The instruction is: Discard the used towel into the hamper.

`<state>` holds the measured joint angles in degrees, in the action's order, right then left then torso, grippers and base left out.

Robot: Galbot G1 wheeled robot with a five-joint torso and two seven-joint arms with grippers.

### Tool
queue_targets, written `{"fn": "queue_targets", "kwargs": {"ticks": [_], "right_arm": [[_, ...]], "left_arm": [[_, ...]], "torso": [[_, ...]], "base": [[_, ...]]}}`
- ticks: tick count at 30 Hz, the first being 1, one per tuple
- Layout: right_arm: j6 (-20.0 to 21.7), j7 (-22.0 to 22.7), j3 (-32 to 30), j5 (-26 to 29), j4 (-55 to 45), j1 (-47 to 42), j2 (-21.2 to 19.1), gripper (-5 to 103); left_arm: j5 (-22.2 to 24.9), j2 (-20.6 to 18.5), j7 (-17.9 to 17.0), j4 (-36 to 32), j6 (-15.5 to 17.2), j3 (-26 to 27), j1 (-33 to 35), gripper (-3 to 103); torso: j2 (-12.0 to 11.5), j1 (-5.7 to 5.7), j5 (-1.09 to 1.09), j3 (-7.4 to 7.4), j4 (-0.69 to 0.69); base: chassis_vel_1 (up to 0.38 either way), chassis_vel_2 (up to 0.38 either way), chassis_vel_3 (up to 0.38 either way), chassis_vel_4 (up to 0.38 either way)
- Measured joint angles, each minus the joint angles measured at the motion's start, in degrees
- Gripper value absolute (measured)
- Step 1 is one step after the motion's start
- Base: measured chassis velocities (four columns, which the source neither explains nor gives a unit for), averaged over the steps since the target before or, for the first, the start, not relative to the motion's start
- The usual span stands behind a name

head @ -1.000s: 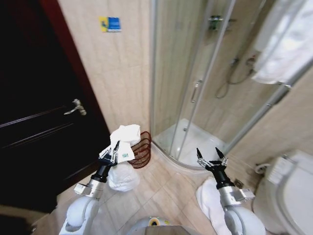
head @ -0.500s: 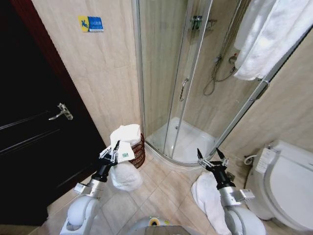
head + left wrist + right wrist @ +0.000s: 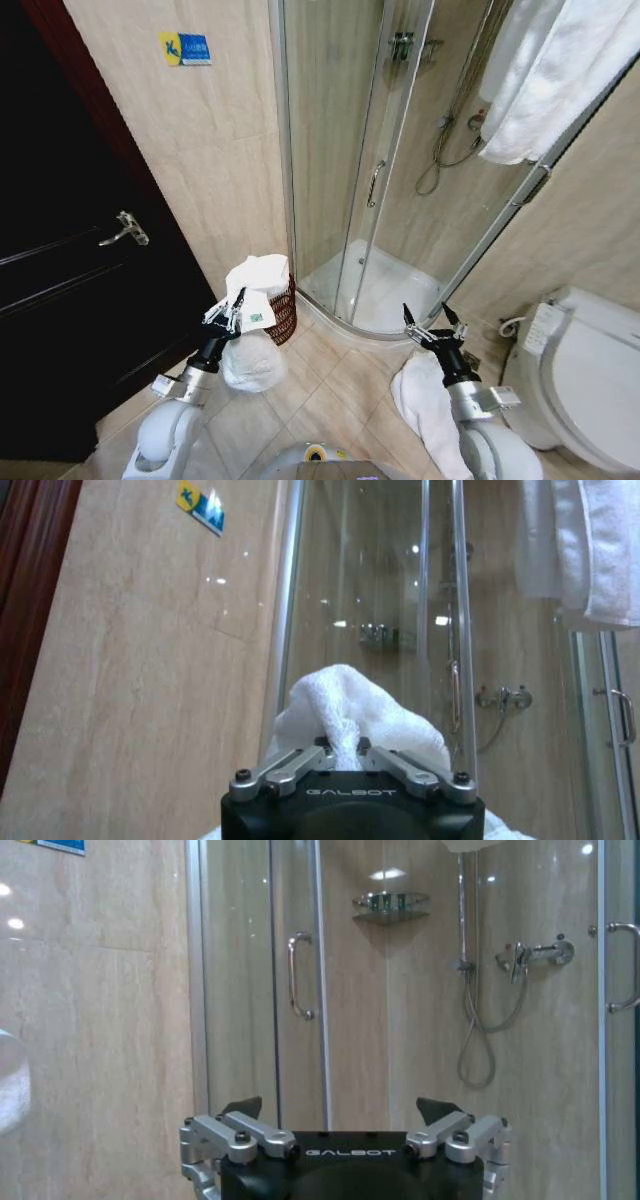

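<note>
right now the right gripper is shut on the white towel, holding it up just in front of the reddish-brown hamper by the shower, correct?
Not quite: it is the left gripper that is shut on the white towel, as the head view and left wrist view show. The right gripper is open and holds nothing. The rest stands: the towel is held up just in front of the reddish-brown hamper by the shower.

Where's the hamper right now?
In the head view, the hamper sits on the floor at the shower's corner, behind the towel gripped by the left gripper.

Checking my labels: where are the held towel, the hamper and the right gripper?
towel (image 3: 258,275), head view, bunched top.
hamper (image 3: 285,312), head view, ribbed wire side.
right gripper (image 3: 432,320), head view, between open fingertips.
</note>
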<state>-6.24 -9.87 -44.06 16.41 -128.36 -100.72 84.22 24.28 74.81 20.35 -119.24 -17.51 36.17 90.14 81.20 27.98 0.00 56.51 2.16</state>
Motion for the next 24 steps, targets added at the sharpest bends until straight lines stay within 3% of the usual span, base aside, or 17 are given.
{"fn": "queue_targets", "kwargs": {"ticks": [24], "right_arm": [[0.0,0.0,-0.3,0.2,0.5,0.2,-0.5,100]], "left_arm": [[-0.5,0.1,1.9,-0.5,1.8,-0.2,-0.1,5]], "torso": [[0.0,0.0,0.0,0.0,0.0]], "base": [[0.003,0.026,0.025,0.006]]}}
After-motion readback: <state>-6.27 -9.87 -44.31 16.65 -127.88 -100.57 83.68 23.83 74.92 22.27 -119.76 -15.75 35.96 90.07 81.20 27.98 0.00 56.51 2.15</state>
